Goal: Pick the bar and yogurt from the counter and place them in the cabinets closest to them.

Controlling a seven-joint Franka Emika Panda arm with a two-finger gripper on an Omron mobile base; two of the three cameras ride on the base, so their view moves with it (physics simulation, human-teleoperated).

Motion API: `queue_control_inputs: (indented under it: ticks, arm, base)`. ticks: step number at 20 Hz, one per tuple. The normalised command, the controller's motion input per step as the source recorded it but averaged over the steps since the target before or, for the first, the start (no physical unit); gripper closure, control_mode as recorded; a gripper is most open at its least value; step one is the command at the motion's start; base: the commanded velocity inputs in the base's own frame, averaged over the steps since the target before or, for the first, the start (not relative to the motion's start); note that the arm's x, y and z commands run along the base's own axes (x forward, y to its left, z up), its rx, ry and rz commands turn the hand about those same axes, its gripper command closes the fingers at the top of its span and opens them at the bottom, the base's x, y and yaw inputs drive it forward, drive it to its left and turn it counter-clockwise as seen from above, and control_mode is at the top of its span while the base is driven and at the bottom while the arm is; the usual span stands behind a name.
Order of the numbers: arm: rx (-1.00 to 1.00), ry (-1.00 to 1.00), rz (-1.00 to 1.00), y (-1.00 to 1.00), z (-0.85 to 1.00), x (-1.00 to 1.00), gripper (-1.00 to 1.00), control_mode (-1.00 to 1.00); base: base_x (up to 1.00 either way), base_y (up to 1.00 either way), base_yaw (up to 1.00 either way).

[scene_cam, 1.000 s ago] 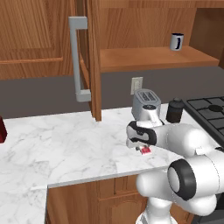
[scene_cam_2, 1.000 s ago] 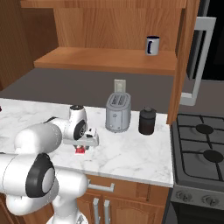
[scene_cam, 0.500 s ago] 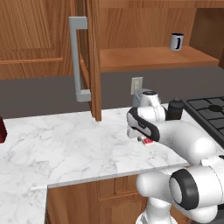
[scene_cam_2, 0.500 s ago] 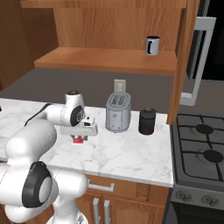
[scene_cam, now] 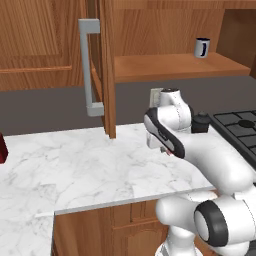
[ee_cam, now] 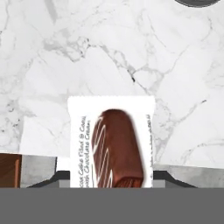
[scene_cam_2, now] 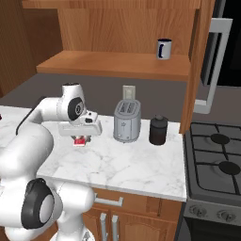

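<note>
Pincer point(scene_cam_2: 80, 140) pinches the bar point(ee_cam: 110, 142), held just above the marble bench point(scene_cam_2: 136, 162), left of toaster point(scene_cam_2: 127, 121). Wrapper: white w/ brown bar pic; side text reads approx. "Chocolate Cream", rest blurry.

Below the jaws, the bench point(ee_cam: 109, 52) shows polished white marble with faint grey veins. Held between them, the bar point(ee_cam: 111, 142) has a smooth white wrapper printed with a glossy brown picture. Beyond the jaws, the cabinets point(scene_cam_2: 117, 66) are warm, matt wood, and the toaster point(scene_cam_2: 127, 121) beside them has a brushed metal look.
</note>
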Motion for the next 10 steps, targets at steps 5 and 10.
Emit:
queue_control_inputs:
  ticks: [5, 10]
  arm:
    - [-0.04, 0.00, 0.00, -0.01, 0.56, -0.38, 1.00, -1.00]
    - [0.00, -0.03, 0.00, -0.05, 0.65, -0.41, 1.00, -1.00]
  base:
    - [0.00, 0.00, 0.00]
    - [0.00, 0.00, 0.00]
